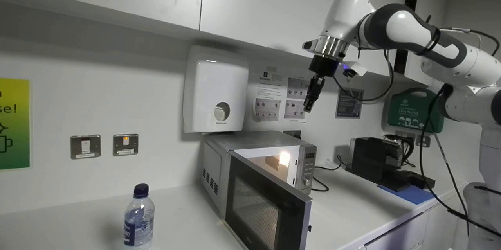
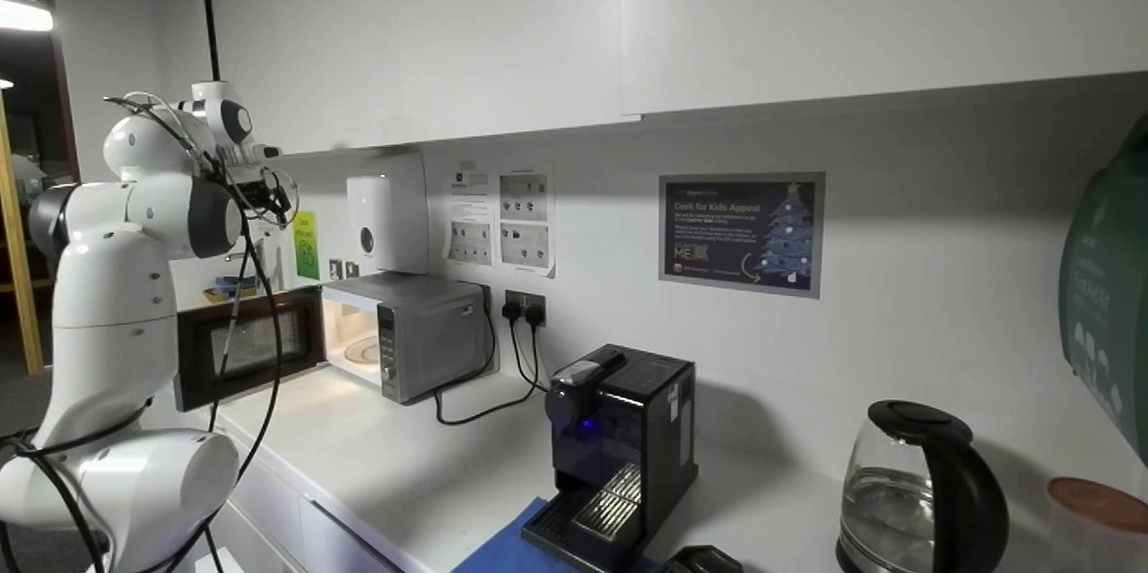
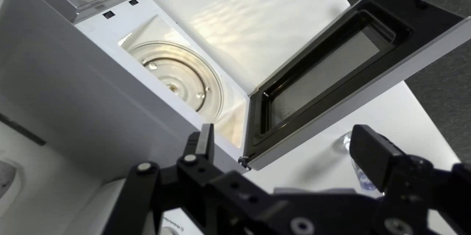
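My gripper (image 3: pixel 283 141) is open in the wrist view, with its two black fingers wide apart and nothing between them. In an exterior view the gripper (image 1: pixel 309 103) points down, in the air above a silver microwave (image 1: pixel 258 139). The microwave door (image 1: pixel 270 207) stands wide open, and the inside is lit. A glass turntable (image 3: pixel 184 77) shows inside in the wrist view. A clear water bottle (image 1: pixel 139 218) with a dark blue cap stands upright on the counter beside the open door. In the wrist view the bottle (image 3: pixel 362 176) is partly hidden behind the right finger.
A white towel dispenser (image 1: pixel 216 89) hangs on the wall above the microwave, under wall cupboards (image 1: pixel 270 3). A black coffee machine (image 2: pixel 623 438), a blue cloth (image 2: pixel 502 546) and a glass kettle (image 2: pixel 915 492) stand along the counter. Cables (image 1: pixel 426 156) hang from the arm.
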{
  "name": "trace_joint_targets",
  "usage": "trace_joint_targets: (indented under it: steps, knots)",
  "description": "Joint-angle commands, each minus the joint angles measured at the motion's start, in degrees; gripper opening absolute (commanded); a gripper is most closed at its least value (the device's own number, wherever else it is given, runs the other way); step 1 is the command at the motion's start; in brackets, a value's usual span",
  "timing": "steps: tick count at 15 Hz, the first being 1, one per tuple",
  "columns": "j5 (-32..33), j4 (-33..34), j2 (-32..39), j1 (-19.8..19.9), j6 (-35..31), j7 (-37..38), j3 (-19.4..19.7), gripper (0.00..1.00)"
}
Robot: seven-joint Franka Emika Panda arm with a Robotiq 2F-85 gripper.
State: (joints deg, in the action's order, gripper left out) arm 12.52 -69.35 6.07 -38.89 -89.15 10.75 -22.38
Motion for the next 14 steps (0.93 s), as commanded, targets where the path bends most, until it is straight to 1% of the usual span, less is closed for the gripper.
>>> trace_joint_targets:
  steps: [1,4,7,10,13,14]
  knots:
    - [5.3,-3.4,-5.8,-1.3,0.9,6.6,-0.2,1.0]
    - [6.6,-5.8,-9.5,-1.5,0.7,11.3,0.0,1.0]
    - [5.1,-9.1,-13.6,-0.8,-0.4,14.1,0.6,1.0]
    - [3.3,-12.1,-17.2,-0.6,-0.9,15.0,1.8,1.0]
    - [1.6,-15.1,-20.3,-0.8,-1.5,14.4,3.6,1.0]
    - [0.4,-15.6,-21.3,3.1,-1.6,13.7,0.9,1.0]
